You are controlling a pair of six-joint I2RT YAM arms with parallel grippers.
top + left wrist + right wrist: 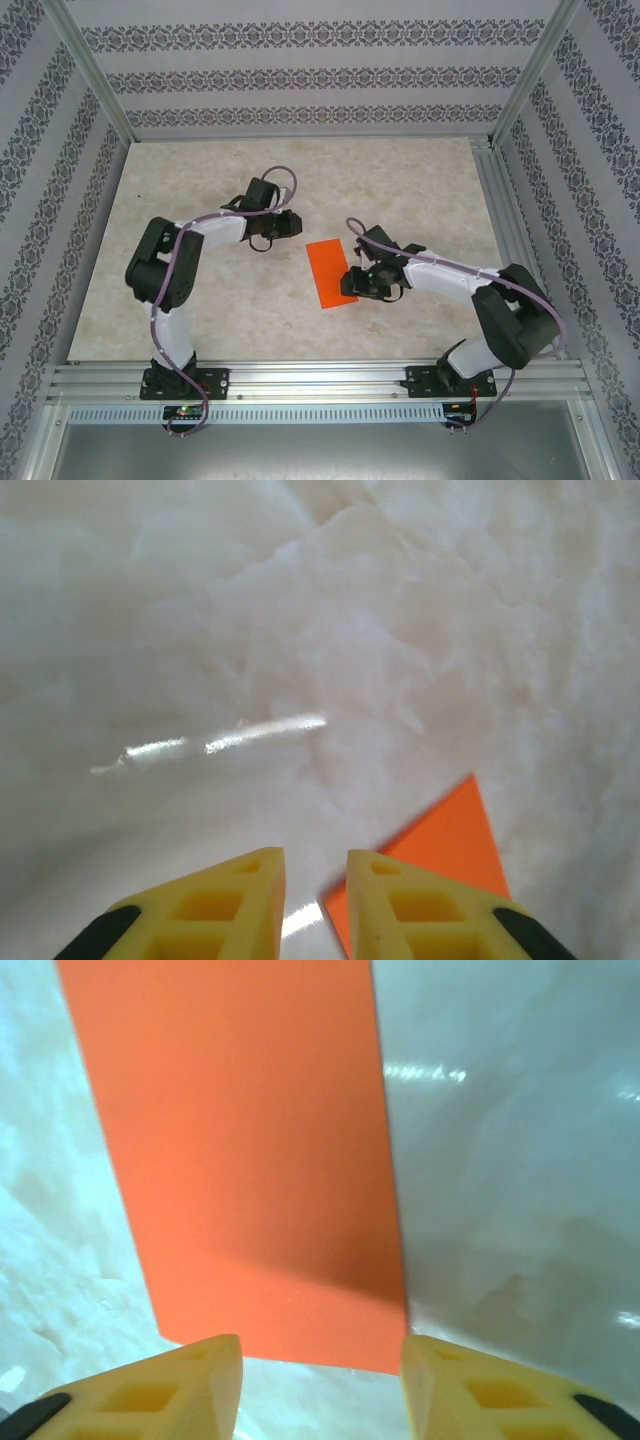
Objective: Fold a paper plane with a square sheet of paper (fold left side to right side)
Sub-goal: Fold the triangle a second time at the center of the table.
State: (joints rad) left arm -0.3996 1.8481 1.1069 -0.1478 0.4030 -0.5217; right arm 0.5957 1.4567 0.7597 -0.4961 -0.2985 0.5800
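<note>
— Square sheet of paper (327, 272), thin and bright orange: where is it?

— It lies flat on the pale, stone-look table (200, 200), between the two arms. From above it looks like a long rectangle, not a square.

— Are the pincers holding it?

— No. The left gripper (316, 865) has its yellow fingers a little apart with nothing between them. One corner of the paper is just beside it. The right gripper (320, 1355) is spread wide, and the near edge of the paper lies in front of it. Neither one is holding anything.

— What could go wrong?

— I think the paper could slide, because it is thin and the table looks smooth and shiny. If a finger pushes one side, the edges may not line up, and the fold would come out crooked. If it is folded over, the top part could pop up with nothing pressing on it.

— What can't you see?

— I cannot tell if the paper is two layers, or where a crease is. From above, the right gripper covers one corner. I also cannot tell if any fingertip touches the paper.
</note>
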